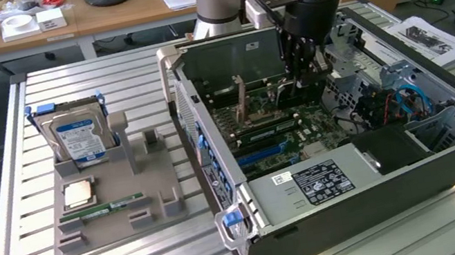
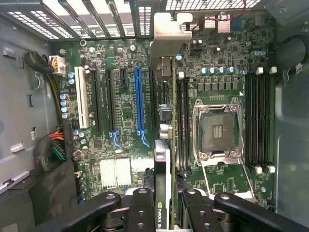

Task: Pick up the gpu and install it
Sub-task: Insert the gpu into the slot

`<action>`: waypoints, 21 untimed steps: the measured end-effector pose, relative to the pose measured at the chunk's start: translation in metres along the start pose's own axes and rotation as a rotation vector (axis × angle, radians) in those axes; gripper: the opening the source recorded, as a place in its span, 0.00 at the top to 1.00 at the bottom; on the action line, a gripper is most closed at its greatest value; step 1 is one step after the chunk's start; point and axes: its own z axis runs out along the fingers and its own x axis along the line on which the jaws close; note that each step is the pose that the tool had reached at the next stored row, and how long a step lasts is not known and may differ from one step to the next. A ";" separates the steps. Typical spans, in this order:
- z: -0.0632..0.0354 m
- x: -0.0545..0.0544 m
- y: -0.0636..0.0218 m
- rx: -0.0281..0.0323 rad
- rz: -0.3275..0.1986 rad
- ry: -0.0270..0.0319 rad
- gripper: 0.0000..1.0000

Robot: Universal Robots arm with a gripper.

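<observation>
pointing straight down into case (image 1: 390, 197) | hand (image 2: 166, 200) pinching gpu (image 2: 162, 159) edge-on | above motherboard (image 2: 125, 111)

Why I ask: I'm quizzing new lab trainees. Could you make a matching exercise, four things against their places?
Things:
1 gpu
2 hard drive
3 memory stick
4 processor socket

Places:
A lying flat on the grey holder
B held edge-on in the gripper, over the motherboard
C standing upright in the grey holder
D fixed on the motherboard

Pairs: 1-B, 2-C, 3-A, 4-D
</observation>
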 end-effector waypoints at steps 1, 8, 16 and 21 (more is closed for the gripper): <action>0.0001 0.000 0.0000 0.0000 0.000 0.0001 0.73; 0.0065 0.000 0.0007 0.0001 0.000 0.0000 0.73; 0.0143 0.001 0.0013 0.0000 0.000 0.0002 0.73; 0.0142 0.007 0.0008 0.0000 0.000 0.0000 0.73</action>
